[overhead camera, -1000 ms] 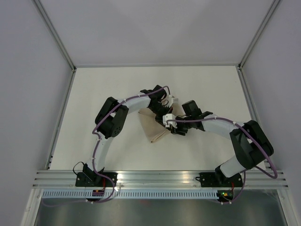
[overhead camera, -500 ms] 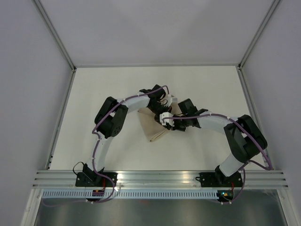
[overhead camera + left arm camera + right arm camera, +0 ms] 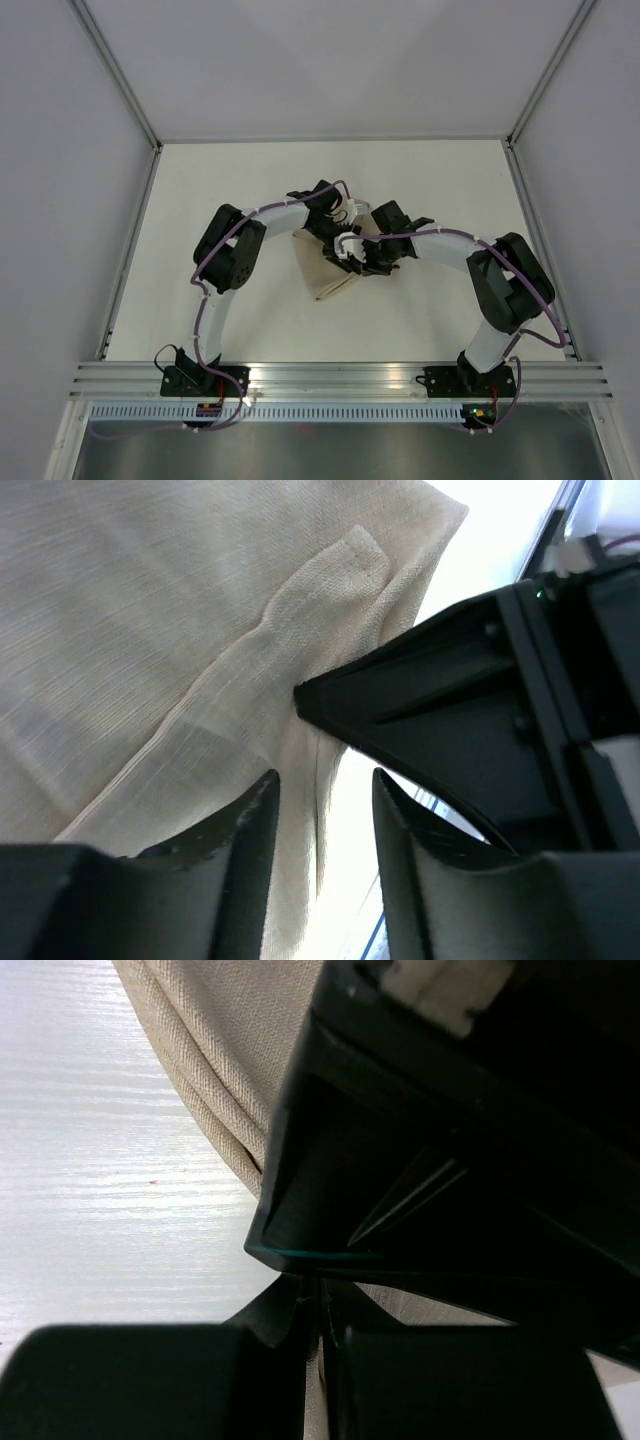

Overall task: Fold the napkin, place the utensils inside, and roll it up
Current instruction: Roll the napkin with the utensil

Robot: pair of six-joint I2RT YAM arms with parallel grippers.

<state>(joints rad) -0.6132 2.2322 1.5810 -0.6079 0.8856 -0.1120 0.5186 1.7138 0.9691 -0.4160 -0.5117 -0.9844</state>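
Observation:
The tan napkin (image 3: 322, 272) lies folded on the white table between the two arms. In the left wrist view the napkin (image 3: 150, 630) fills the upper left, with a small folded-over flap. My left gripper (image 3: 320, 825) is open, and the napkin's edge hangs between its fingers. My right gripper (image 3: 322, 1310) is shut on a thin edge of the napkin (image 3: 210, 1050). In the top view the left gripper (image 3: 340, 225) and right gripper (image 3: 352, 256) meet over the napkin's upper right part. No utensils show in any view.
The right gripper's black body (image 3: 480, 700) crowds the left wrist view. The left gripper's black body (image 3: 450, 1140) fills the upper right of the right wrist view. Metal rails (image 3: 130, 250) border the white table (image 3: 440, 190).
The right arm has shifted slightly left and back, staying beside the left gripper. The left wrist has shifted slightly left. The napkin's upper right part is now covered by both grippers.

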